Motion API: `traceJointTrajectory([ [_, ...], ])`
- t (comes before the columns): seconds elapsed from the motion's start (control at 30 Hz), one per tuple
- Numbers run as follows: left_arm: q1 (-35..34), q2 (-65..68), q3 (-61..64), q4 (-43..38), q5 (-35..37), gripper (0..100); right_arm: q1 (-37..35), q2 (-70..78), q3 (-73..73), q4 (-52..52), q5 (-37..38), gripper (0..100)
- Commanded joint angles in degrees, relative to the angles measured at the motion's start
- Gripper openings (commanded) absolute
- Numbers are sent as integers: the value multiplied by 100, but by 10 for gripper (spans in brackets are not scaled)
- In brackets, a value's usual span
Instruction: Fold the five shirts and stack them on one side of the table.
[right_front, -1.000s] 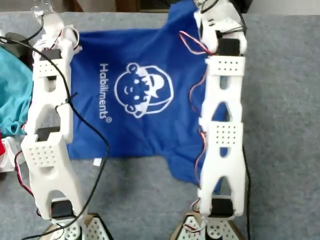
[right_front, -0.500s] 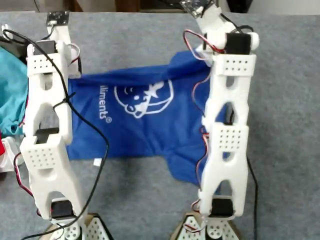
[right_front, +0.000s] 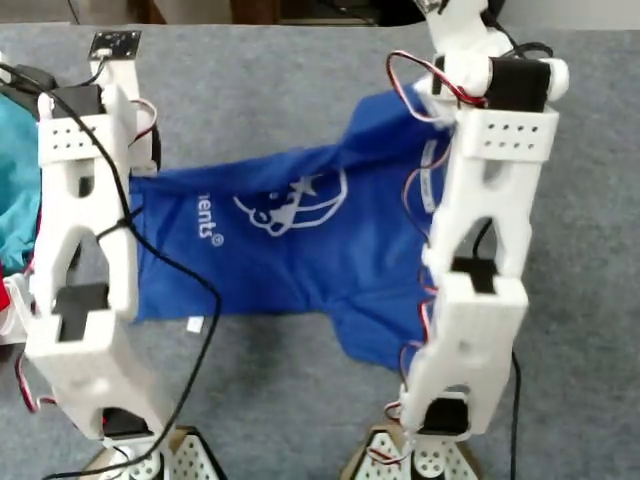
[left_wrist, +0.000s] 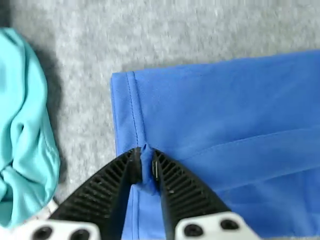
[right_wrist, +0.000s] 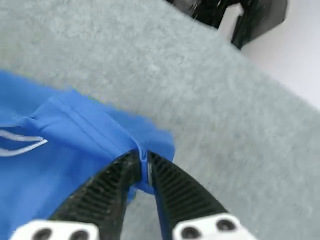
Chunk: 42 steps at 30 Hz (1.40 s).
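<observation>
At the centre of the grey table (right_front: 250, 80) lies the blue cotton T-shirt (right_front: 300, 260) with a white cartoon print. Its 12 o'clock edge is pinched up, the left gripper (left_wrist: 144, 165) clamped on one hemmed corner and the right gripper (right_wrist: 142, 170) on another. This looks like the first fold; next, both corners should travel evenly toward 6 o'clock. The lettering is creased and partly hidden. A crumpled teal shirt (right_front: 15, 190) sits at 9 o'clock.

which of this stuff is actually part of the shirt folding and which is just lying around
Job: blue shirt, gripped by left gripper and right gripper.
Lying about: teal shirt, bunched beside it; black cable over the blue shirt; dark object behind the table.
</observation>
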Motion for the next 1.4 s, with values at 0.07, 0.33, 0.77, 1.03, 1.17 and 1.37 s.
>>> traceJointTrajectory([
  [0.07,26,-963,1451,-448,-9,20,-57,-1499,2211,-141,-132,5],
  [0.33,35,-1508,3376,-1266,167,20,-66,-3380,6009,-1670,211,5],
  [0.77,-325,-1842,4914,-2119,114,20,453,-6404,10765,-3007,554,5],
  [1.03,-431,-2369,5530,-2154,-343,20,1068,-7380,11969,-3015,791,5],
  [1.17,-475,-2440,5574,-2163,-404,20,1209,-7767,12497,-3068,1011,5],
  [1.37,-475,-2440,5618,-2119,-598,20,1464,-8418,13165,-3086,1108,5],
])
